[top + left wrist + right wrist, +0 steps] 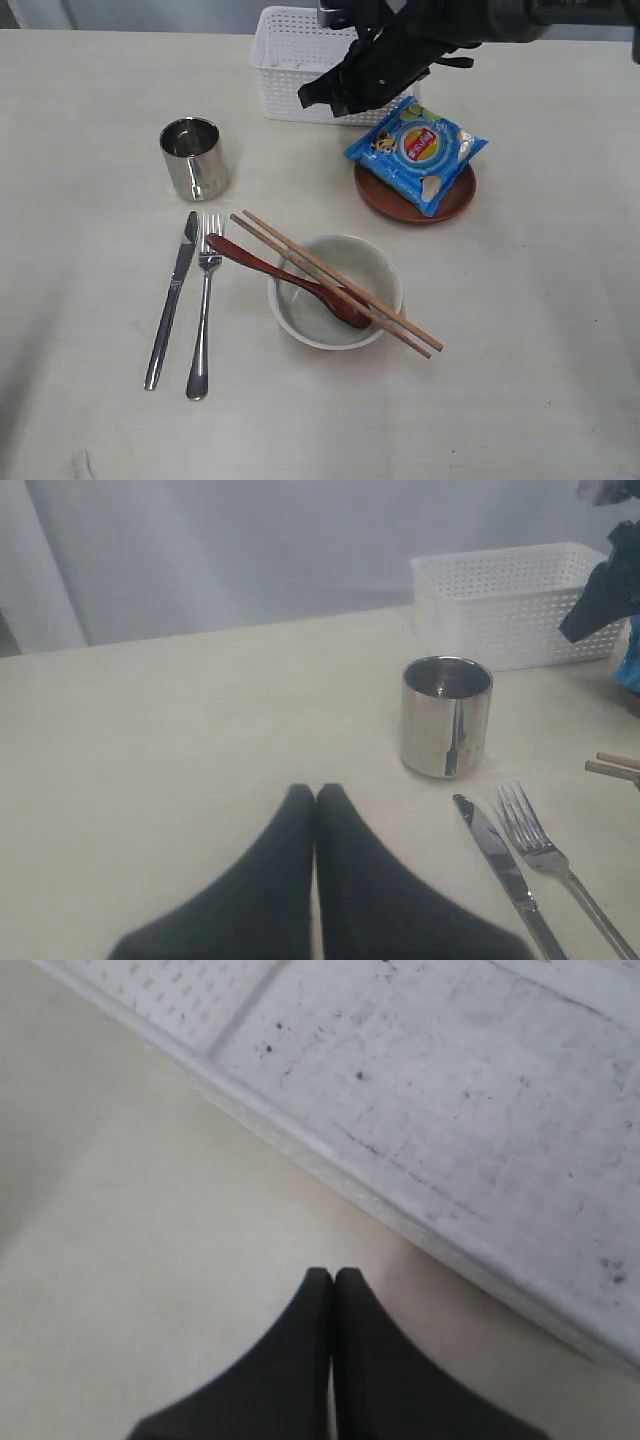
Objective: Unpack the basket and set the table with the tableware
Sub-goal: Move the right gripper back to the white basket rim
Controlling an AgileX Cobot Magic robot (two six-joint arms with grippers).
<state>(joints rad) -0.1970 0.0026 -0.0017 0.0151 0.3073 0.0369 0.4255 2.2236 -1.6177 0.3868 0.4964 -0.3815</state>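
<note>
Nearest the near edge of the table [520,380], the steel knife [172,300] and fork [204,310] lie side by side. Just to their right stands the off-white bowl [392,285]. The reddish-brown spoon [285,277] rests in it and the two wooden chopsticks [335,282] are laid slantwise across its rim. Further back, toward the left edge, is the steel cup [194,158]. Toward the right edge is the brown plate [385,200], with a blue chips bag [418,150] lying on it. The white basket [290,60] sits at the far edge.

The left gripper [315,798] hangs over bare tabletop on the cup's side, its fingers pressed together on nothing. The right gripper [333,1280] is also pressed together and empty, poised just in front of the basket's near wall, over bare tabletop to the left of the bag.

The unpacking looks essentially done, though the basket's floor is not fully visible. The likely job now is clearing the arm. It would be best to lift straight up first, then draw back, so the fingers catch neither the lattice wall nor the bag.
</note>
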